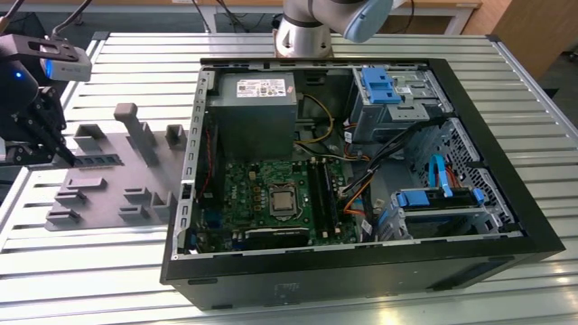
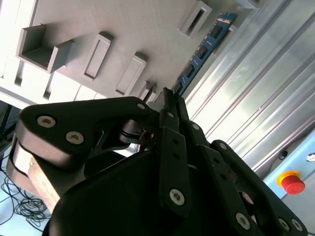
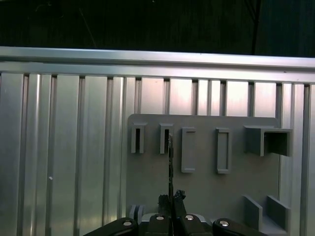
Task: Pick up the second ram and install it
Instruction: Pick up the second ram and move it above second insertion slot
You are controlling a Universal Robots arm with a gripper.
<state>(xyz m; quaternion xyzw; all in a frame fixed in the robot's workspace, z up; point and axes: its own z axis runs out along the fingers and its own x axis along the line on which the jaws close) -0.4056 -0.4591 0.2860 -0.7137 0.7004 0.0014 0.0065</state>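
Note:
The second ram [image 1: 99, 160] is a thin blue strip held on edge above the grey holder tray [image 1: 108, 196], at the exterior view's left. My gripper [image 1: 65, 157] is at the strip's left end. In the second wrist view the ram [image 2: 202, 49] runs away from the gripper [image 2: 170, 96], its bluish label at the far end. The first wrist view shows the ram [image 3: 170, 162] edge-on, its near end pinched between the black fingertips of the gripper [image 3: 172, 197], which is shut on it. The ram is lifted clear of the tray [image 3: 206, 187].
An open computer case [image 1: 488, 203] lies at the exterior view's right, with the motherboard [image 1: 262, 196] and its long black slots [image 1: 321, 193] inside. The tray carries several raised grey holders [image 1: 135, 128]. The robot's base [image 1: 307, 34] stands behind the case. A red stop button [image 2: 294, 183] sits beyond the table.

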